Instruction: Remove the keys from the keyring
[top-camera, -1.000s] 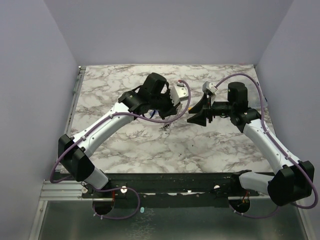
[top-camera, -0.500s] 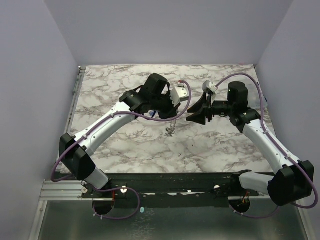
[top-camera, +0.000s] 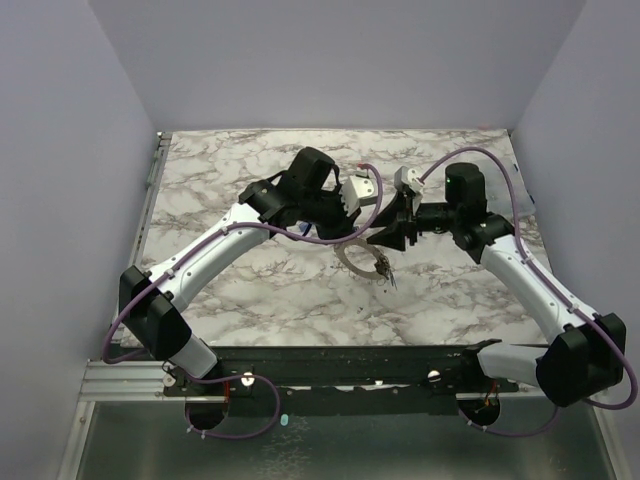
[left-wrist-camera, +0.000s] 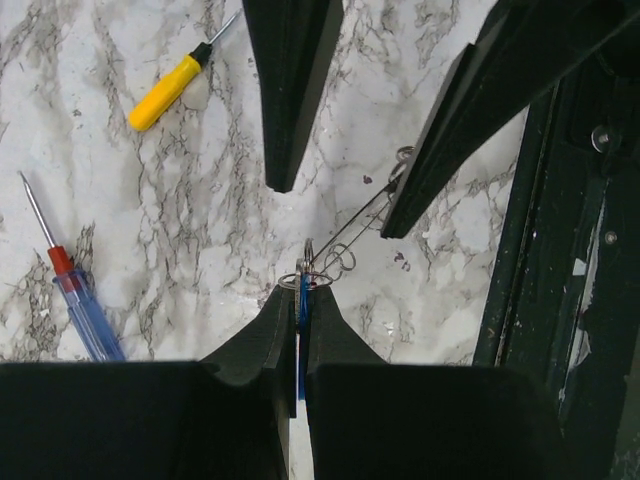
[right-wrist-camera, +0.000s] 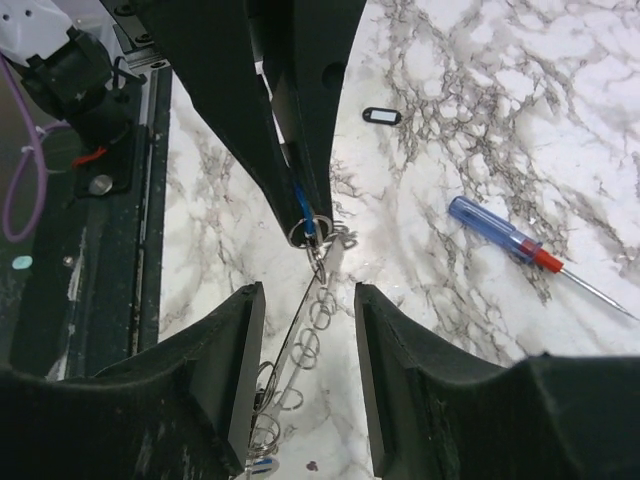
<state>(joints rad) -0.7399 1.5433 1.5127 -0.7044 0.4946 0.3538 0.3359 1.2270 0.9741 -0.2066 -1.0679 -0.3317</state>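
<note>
**A:** Where does the load sit?

**B:** The keyring (top-camera: 348, 265) hangs clear of the bench (top-camera: 250, 290). The left tool (left-wrist-camera: 300, 295) is pinched narrow on a blue key head (left-wrist-camera: 301, 340) at the keyring's top. The other keys (top-camera: 386, 272) dangle at its low end.

**A:** And the right tool (right-wrist-camera: 308, 295)?

**B:** It is spread wide, straddling the keyring just below that pinch. As far as I can see, it touches nothing.

**A:** What worries you?

**B:** The left holds only a thin blue edge. If the right closes off-centre on the small split rings (right-wrist-camera: 312, 320) and pulls, I'd expect the key head to twist out and the whole bunch to drop. It might also catch two rings together and jam.

**A:** Are the tools lying about a problem?

**B:** The blue-and-red screwdriver (right-wrist-camera: 505, 238) and yellow screwdriver (left-wrist-camera: 170, 88) lie on the bench well apart from the keyring.
</note>
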